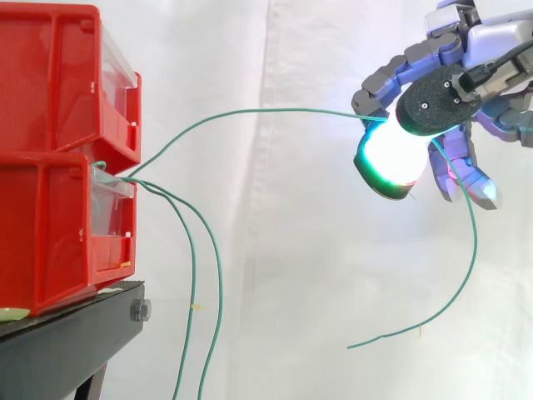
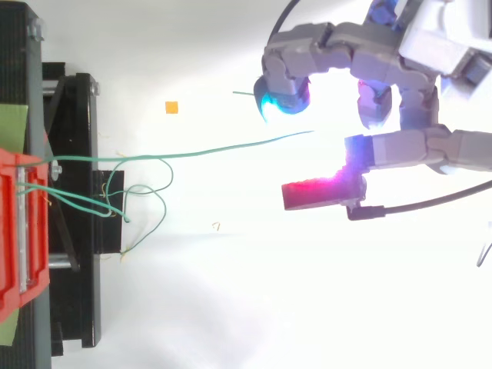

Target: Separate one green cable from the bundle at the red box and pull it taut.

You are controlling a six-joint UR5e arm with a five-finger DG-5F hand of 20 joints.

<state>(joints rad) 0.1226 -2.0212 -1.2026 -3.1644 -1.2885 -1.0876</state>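
Hand point(image 1: 491, 46) apparently pinched on one green cable point(image 1: 250, 112); cable's long run leads from fingertips away to red box point(image 1: 50, 225), bowed, not yet taut

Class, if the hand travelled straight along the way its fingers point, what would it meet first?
The way looks free up to the red bins, along the green cable the hand pinches; depth is uncertain.
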